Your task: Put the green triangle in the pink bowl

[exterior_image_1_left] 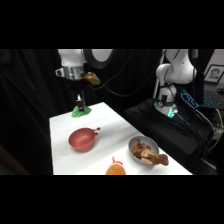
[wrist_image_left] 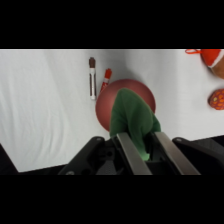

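White arm reaching down from above, tool (wrist_image_left: 142, 150) pointing downward, fingers (wrist_image_left: 129, 152) parted

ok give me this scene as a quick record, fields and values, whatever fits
gripper: down at the table's far end, a finger on each side of the green triangle
green triangle location: far end of the white table, not in a bowl
pink bowl: mid-table, nothing visible inside
grey metal bowl: near right edge, brown contents
other items: orange object at near edge; two small sticks beside pink bowl
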Robot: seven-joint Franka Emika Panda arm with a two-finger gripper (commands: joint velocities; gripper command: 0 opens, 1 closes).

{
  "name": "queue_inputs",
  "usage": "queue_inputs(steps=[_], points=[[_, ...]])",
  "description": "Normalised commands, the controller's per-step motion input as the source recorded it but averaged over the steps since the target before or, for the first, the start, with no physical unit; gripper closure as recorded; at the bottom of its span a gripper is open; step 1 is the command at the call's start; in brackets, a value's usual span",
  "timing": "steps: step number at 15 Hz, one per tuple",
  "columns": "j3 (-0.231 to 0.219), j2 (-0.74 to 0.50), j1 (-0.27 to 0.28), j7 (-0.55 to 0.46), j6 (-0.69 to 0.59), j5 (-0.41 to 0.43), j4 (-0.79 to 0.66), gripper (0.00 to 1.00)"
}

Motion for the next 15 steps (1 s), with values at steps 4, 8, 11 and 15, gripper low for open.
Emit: queue_inputs(steps=[4, 8, 11, 15], points=[[0.042, 0.26, -0.041, -0.10, 0.00, 0.162, 0.29, 0.94], [0.054, 0.19, -0.054, -0.10, 0.10, 0.164, 0.23, 0.94], [0.058, 0.21, -0.050, -0.08, 0.12, 0.140, 0.20, 0.94], [0.061, 0.21, -0.051, -0.08, 0.12, 0.127, 0.19, 0.94]])
